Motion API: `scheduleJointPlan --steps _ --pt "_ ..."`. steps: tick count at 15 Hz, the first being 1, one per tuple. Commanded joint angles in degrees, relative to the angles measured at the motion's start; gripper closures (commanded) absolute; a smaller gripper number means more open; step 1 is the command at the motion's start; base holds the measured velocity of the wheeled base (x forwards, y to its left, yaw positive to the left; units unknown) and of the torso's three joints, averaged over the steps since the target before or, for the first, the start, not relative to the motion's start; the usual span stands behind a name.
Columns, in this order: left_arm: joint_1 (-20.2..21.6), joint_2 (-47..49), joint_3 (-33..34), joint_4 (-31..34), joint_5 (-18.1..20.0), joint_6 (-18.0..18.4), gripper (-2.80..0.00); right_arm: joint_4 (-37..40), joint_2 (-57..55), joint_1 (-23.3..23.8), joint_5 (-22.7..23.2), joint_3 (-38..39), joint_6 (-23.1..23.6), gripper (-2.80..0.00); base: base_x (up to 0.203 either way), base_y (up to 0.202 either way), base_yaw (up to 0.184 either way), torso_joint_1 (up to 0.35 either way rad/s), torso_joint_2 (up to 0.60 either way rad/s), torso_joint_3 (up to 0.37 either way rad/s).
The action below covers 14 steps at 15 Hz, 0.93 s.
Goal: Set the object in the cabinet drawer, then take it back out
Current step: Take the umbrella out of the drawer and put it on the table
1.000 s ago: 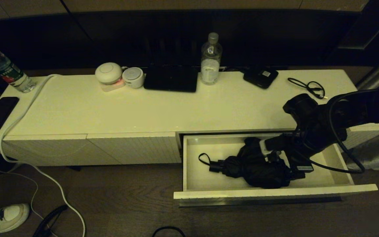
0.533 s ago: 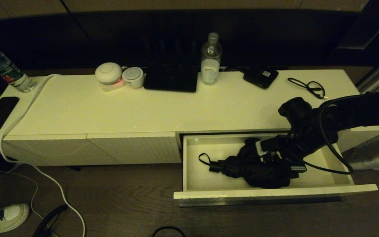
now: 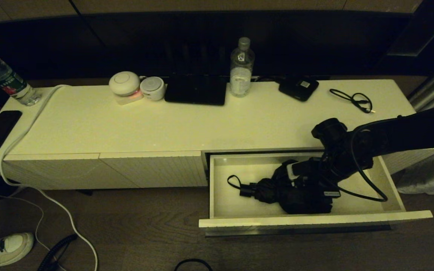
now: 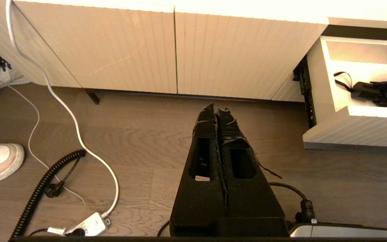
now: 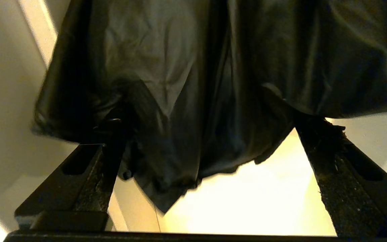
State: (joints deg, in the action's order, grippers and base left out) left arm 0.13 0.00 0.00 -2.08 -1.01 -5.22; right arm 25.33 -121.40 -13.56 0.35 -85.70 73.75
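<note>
Head view: right gripper (image 3: pixel 296 180), fingers wide and gripping nothing, straddles the umbrella (image 3: pixel 277 192) mid-drawer (image 3: pixel 315 222); closing on loose fabric alone risks it slipping out.

R claw (image 3: pixel 296 184) wide open, arm stretched forward-down — L claw (image 4: pixel 217 111) shut, parked low.

1. The cabinet drawer (image 3: pixel 390 192) stands pulled out at the right end of the long cream cabinet (image 3: pixel 89 165).
2. The black umbrella (image 3: pixel 277 190) lies inside it, handle and wrist loop pointing left.
3. The right claw (image 3: pixel 307 184) reaches down into the drawer over the umbrella's bunched fabric.
4. On the surface (image 3: pixel 202 120) stand a clear bottle (image 3: pixel 242 67), two round white devices (image 3: pixel 136 87), a small black box (image 3: pixel 298 88) and a thin black cable (image 3: pixel 353 99).
</note>
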Motion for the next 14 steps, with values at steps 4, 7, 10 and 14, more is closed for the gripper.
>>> scheduleJointPlan --steps 4,7,10,14 --pt "0.0 -0.1 0.0 0.0 0.0 -0.1 0.0 -3.3 -3.2 0.1 -0.1 0.6 0.2 -2.8 0.0 0.0 0.0 0.0 0.0 0.0" --pt "0.0 -0.1 0.0 0.0 0.0 -0.1 0.0 -3.4 -4.0 0.0 0.0 0.6 -1.4 -2.8 0.0 0.0 0.0 0.0 0.0 0.0" --pt "0.0 -0.1 0.0 0.0 0.0 -0.1 0.0 -3.4 -4.1 -0.1 0.0 0.9 -1.3 -2.8 0.0 0.0 0.0 0.0 0.0 0.0" --pt "0.0 -0.1 0.0 0.0 0.0 -0.1 0.0 -3.4 -4.1 -0.1 -0.1 1.4 -1.4 -2.8 0.0 0.0 0.0 0.0 0.0 0.0"
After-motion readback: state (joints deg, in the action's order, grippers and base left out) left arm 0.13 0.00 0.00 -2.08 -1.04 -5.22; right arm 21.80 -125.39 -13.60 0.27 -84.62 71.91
